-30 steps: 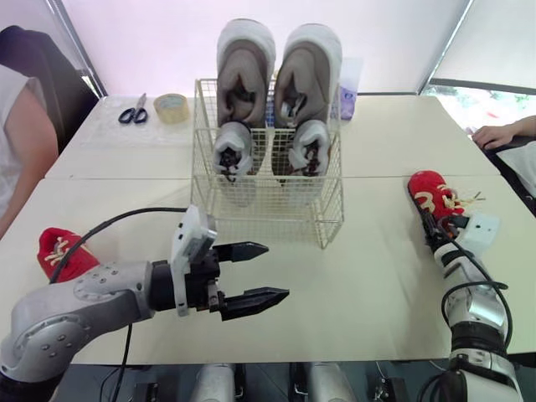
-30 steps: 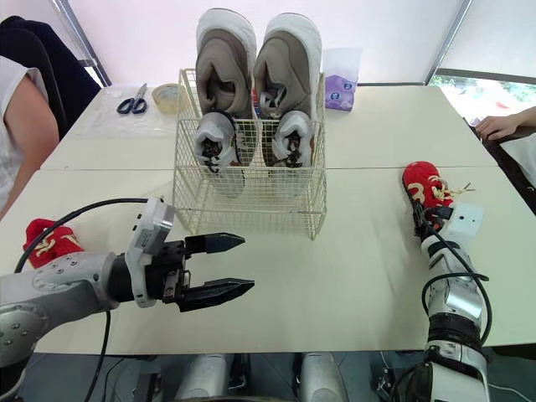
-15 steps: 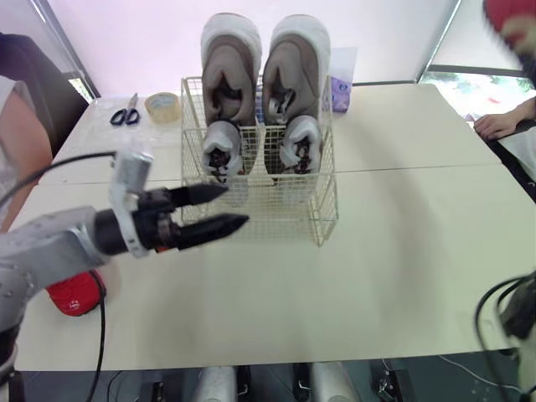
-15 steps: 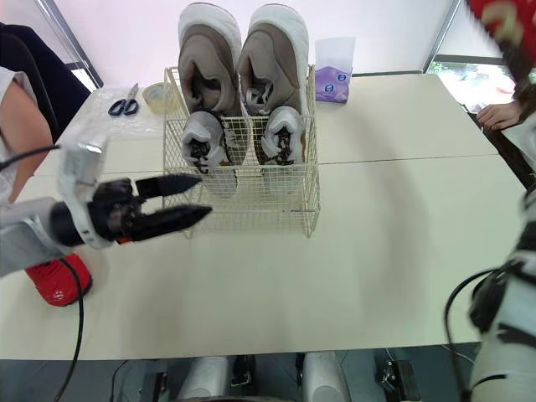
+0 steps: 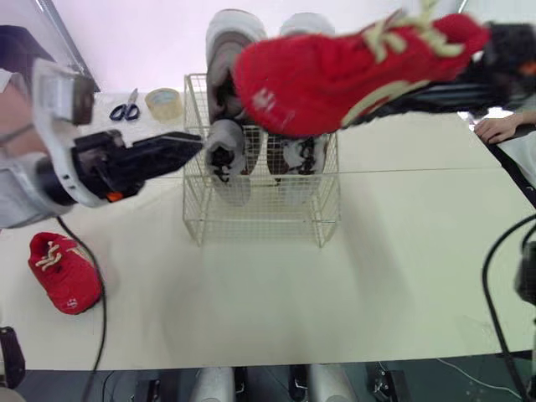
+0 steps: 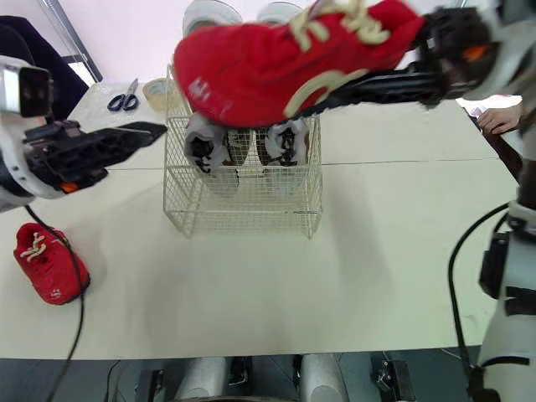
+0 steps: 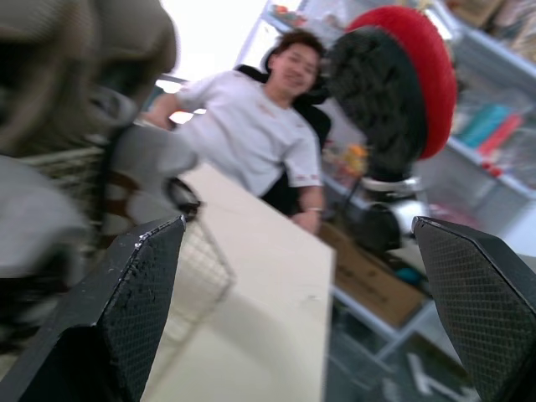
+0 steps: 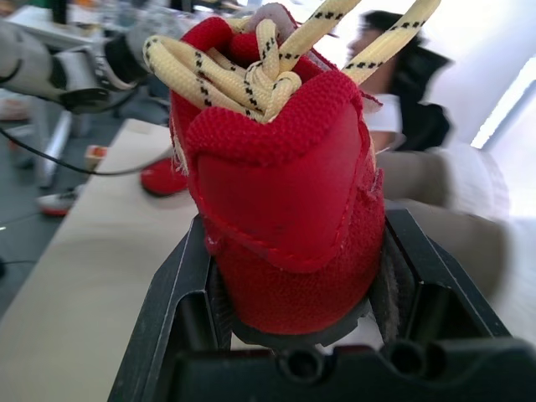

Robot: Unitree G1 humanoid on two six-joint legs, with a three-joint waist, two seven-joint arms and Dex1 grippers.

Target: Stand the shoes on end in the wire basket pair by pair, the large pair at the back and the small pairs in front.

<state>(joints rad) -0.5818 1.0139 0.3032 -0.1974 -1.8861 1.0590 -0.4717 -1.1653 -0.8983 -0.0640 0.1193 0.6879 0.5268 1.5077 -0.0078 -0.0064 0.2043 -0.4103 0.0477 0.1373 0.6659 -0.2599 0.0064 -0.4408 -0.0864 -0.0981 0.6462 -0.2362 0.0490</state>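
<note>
Right wrist view: right hand (image 8: 297, 251) pinches the red shoe (image 8: 280, 167) by its heel.

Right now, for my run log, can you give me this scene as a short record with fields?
basket: wire basket on the table
back row: large pair standing on end
front row: small grey pair standing on end
right gripper: shut on a red shoe, held up off the table
left gripper: open, empty, beside the basket
loose: second red shoe lying on the table
not yet done: both red shoes outside the basket
</note>
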